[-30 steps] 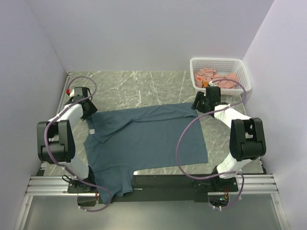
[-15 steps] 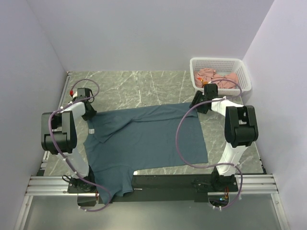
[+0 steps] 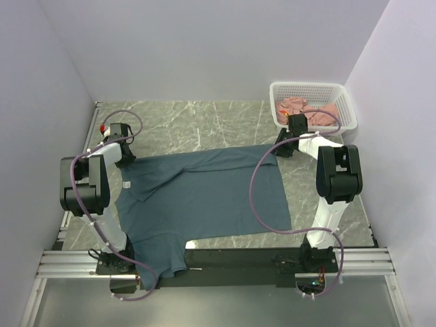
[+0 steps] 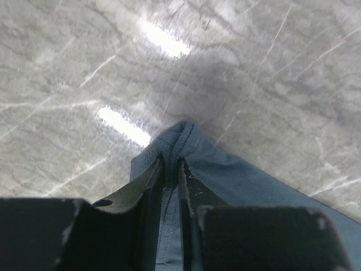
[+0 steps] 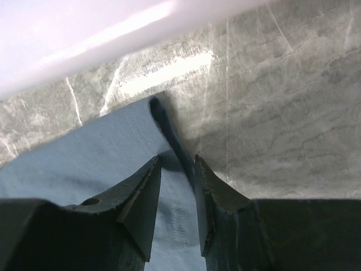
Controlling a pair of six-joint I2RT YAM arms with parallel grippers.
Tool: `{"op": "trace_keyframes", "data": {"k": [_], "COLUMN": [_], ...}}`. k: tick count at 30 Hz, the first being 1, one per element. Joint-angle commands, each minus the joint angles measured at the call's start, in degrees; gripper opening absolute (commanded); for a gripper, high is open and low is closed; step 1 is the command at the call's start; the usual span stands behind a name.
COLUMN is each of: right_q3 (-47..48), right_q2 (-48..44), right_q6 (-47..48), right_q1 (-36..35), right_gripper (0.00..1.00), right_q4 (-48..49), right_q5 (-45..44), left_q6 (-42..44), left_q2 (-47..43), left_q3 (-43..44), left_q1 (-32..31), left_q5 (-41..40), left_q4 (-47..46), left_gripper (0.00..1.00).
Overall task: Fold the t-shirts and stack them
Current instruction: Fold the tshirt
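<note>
The dark slate-blue t-shirt (image 3: 204,194) lies spread flat on the marble table, collar to the left. My left gripper (image 3: 126,158) sits at its far left corner. In the left wrist view the left gripper (image 4: 172,161) is shut on a bunched ridge of the blue cloth (image 4: 242,180). My right gripper (image 3: 281,148) is at the shirt's far right corner. In the right wrist view the right gripper (image 5: 176,165) straddles the raised hem edge of the shirt (image 5: 84,164), jaws still apart with a gap showing. Salmon-pink t-shirts (image 3: 306,109) lie crumpled in the basket.
A white lattice basket (image 3: 344,102) stands at the back right corner, close behind my right gripper. Lilac walls close off the left, back and right. Bare marble (image 3: 197,126) lies beyond the shirt. The metal rail (image 3: 218,262) runs along the near edge.
Both wrists dropped onto the shirt's far corners. The left jaws closed on the cloth; the right jaws narrowed around the hem.
</note>
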State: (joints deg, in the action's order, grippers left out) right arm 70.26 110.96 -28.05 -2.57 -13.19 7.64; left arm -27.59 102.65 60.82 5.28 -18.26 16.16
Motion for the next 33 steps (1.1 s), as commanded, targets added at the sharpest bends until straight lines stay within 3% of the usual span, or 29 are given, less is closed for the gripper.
{"op": "trace_keyframes", "data": {"k": [1,14,17,23,33], "right_q3": [2.95,9.98,10.25,10.86,14.90], "right_q2": [0.93,4.62,4.71,4.44,5.67], "right_q6": [1.24,6.96,6.87,6.96,9.59], "right_q1": [0.28,-1.91,-1.92,-2.00,-1.04], "right_gripper": [0.38,0.38,0.30,0.01,0.00], "right_q4": [-2.18,-8.69,-9.13,-9.83,-12.30], "right_q5": [0.27,-0.96,-1.75,-4.81,-11.15], "left_q6": [1.49,1.93,2.02,2.11,3.60], "left_q2": [1.59,2.03,2.11,2.46,5.36], "left_q3": [1.94,2.29,2.11,3.08,7.21], "left_q1": [0.52,0.52,0.52,0.70,0.79], "left_q5": [-1.43,-0.90,-0.99,-1.34,-2.92], "left_q4": [0.45,0.80,0.80,1.24,2.47], "left_gripper": [0.21,0.21,0.20,0.14,0.09]}}
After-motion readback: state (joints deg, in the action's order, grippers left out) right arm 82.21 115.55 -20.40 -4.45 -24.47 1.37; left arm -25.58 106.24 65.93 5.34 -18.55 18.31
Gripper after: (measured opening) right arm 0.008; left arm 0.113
